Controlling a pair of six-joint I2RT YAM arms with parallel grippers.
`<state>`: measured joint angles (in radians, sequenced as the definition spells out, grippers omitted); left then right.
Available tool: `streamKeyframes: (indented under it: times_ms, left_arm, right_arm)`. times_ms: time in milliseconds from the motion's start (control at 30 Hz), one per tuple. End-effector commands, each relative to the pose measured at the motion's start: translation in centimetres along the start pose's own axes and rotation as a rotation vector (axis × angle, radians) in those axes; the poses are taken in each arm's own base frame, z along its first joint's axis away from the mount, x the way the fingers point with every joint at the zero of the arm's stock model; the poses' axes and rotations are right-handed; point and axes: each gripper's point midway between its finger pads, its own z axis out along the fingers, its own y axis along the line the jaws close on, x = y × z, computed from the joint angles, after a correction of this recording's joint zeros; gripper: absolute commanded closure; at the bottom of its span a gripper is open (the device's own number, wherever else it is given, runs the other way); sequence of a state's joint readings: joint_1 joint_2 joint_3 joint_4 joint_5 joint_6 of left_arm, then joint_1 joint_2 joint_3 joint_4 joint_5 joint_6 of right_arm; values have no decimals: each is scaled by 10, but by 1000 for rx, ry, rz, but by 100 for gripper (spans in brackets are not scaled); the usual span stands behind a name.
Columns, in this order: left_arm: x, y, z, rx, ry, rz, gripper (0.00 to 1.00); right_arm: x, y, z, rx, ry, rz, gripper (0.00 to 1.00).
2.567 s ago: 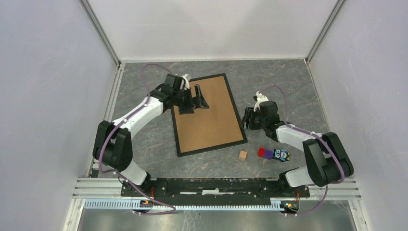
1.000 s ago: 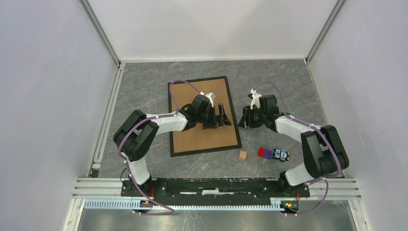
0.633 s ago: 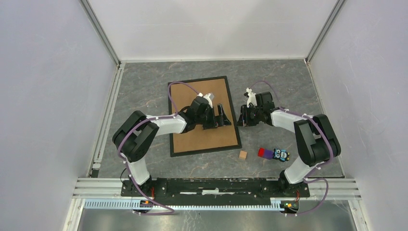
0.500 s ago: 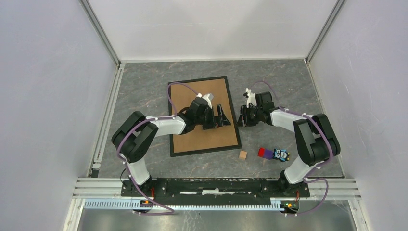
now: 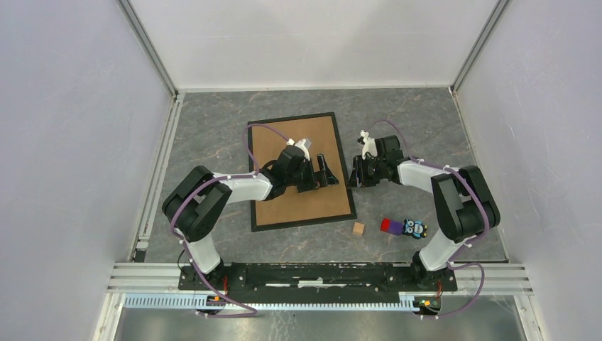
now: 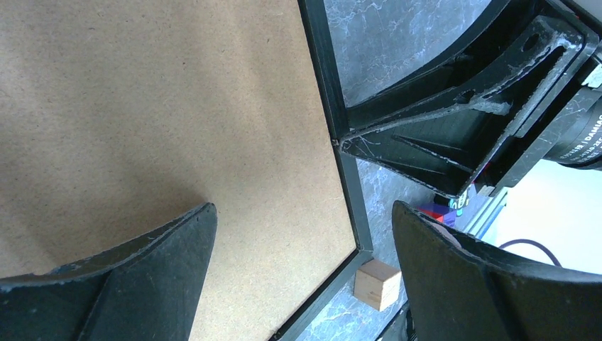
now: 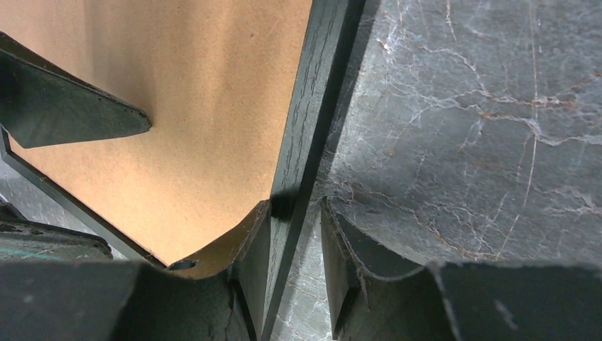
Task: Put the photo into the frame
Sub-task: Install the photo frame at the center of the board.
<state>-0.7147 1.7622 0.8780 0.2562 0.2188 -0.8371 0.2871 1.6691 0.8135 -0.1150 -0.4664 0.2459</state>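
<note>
Closing: right end effector [image 7: 294, 206] has narrowed astride thin black rectangular frame [image 7: 323, 64], right rail, centre of grey desk [image 5: 426, 128]; not pinching yet.
Spread: left end effector [image 6: 302, 213] above brown board [image 5: 298, 206].
Meaning: reopening likely next.

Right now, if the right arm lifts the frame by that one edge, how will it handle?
The frame probably stays stiff: its black rail looks straight and solid. Being wide and thin, gripped at one side, it would likely tilt or swing. The brown backing board might shift loose.
</note>
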Motion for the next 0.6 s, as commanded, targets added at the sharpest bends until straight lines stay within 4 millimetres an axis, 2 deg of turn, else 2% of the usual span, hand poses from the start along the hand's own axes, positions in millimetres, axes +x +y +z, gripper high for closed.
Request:
streamKeyframes:
  times_ms: [0,200,567]
  left_arm:
    - [1,13,-4,-51,-14,-28,0]
    - [1,13,-4,-50,-13,-28,0]
    - [1,14,-7,-48,-11,-33,0]
  right_arm:
    - [4,-5,7,33,31,-16,63]
    - [10,-11,10,72,68,-17,63]
    - [39,-38,19,224,191,0,64]
